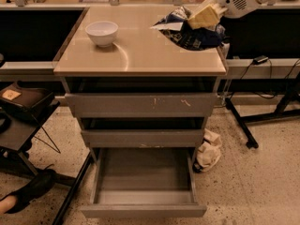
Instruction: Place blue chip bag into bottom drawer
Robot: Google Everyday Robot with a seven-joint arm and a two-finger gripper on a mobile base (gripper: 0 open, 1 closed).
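Note:
The blue chip bag (190, 34), dark-blue shiny foil with white patches, hangs lifted just above the back right of the tan cabinet top (140, 55). My gripper (202, 18) comes in from the upper right, shut on the bag's upper edge with its beige fingers (206, 14). The bottom drawer (143, 182) stands pulled open at the foot of the cabinet, with a bare grey floor and tall side walls, well below and in front of the bag.
A white bowl (102, 33) sits on the top's back left. The scratched drawer front (140, 104) and a shorter plain front (142, 137) are above the open drawer. A beige rag (208, 151) lies on the floor at right. A dark stand (23, 107) is left.

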